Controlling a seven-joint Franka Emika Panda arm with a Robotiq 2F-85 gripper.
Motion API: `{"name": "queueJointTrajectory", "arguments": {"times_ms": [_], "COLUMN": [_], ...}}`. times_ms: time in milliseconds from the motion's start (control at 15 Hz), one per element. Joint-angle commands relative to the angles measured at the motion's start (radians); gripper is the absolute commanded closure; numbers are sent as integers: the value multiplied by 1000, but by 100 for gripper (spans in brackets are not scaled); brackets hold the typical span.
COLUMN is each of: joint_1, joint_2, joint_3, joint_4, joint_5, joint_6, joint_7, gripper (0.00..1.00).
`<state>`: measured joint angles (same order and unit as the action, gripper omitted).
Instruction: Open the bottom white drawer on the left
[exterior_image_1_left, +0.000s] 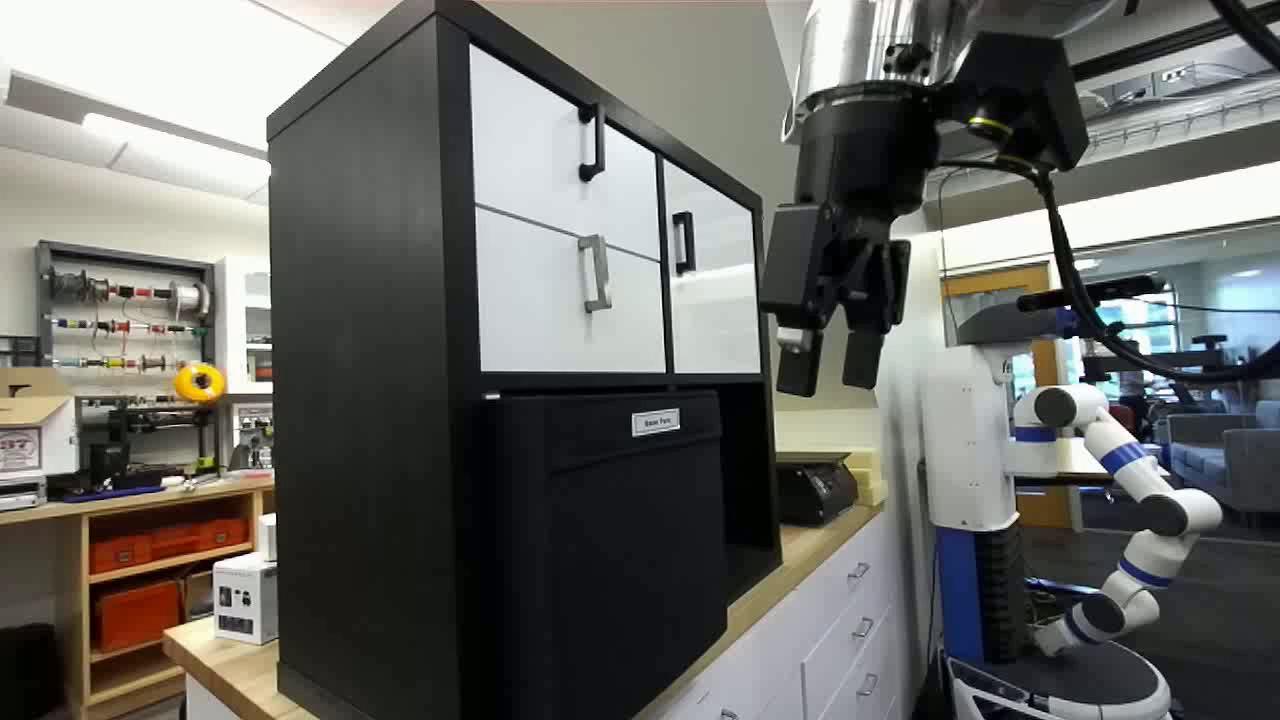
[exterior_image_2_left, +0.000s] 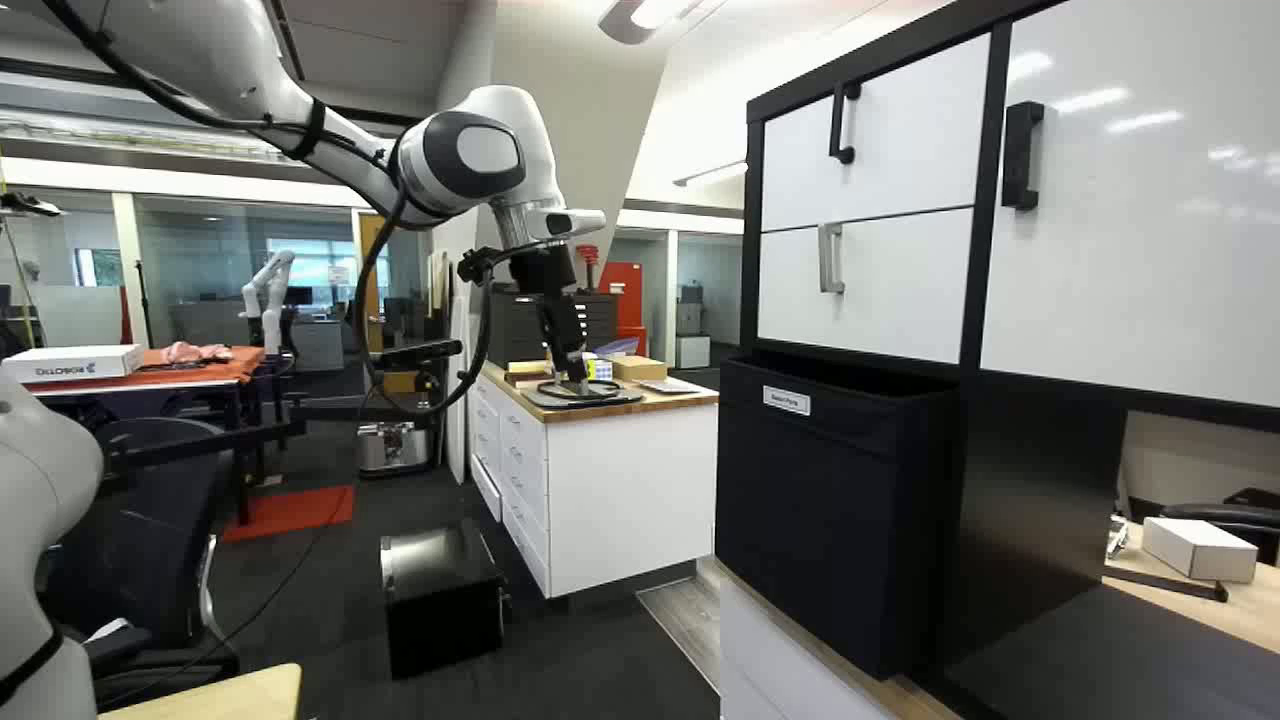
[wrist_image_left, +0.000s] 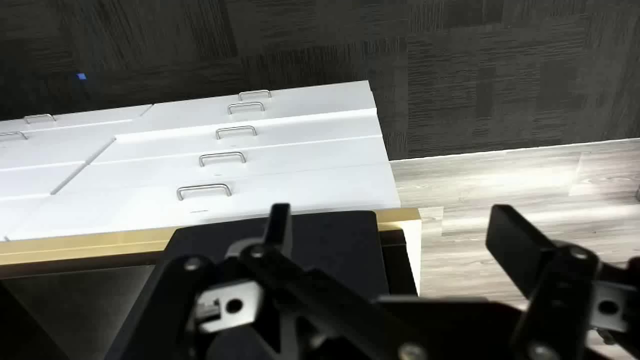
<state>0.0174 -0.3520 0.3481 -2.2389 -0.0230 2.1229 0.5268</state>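
In an exterior view we see the gripper (exterior_image_1_left: 830, 373) hanging; in an exterior view, well apart from it, the bottom white drawer (exterior_image_2_left: 890, 285) sits closed in the black cabinet (exterior_image_2_left: 1045, 480). In the wrist view the fingers (wrist_image_left: 515, 247) are spread.

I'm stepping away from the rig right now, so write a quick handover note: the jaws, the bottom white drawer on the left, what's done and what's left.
Jaws: open, pointing down, nothing between them, apart from the black cabinet.
Drawer: the bottom white drawer is shut, directly beneath the upper white drawer. Its grey handle stands upright and ungripped.
Done: nothing on the drawer yet.
Left: bring the jaws to the grey handle, not the black one above, close on it and pull the drawer out.
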Motion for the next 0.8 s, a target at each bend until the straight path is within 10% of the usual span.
{"name": "queueJointTrajectory", "arguments": {"times_ms": [0, 733], "joint_1": [29, 28], "joint_2": [4, 9], "joint_3": [-26, -34], "joint_4": [1, 4], "joint_5": [-12, -12], "joint_6": [-2, 9], "joint_7": [9, 7], "gripper": [0, 0]}}
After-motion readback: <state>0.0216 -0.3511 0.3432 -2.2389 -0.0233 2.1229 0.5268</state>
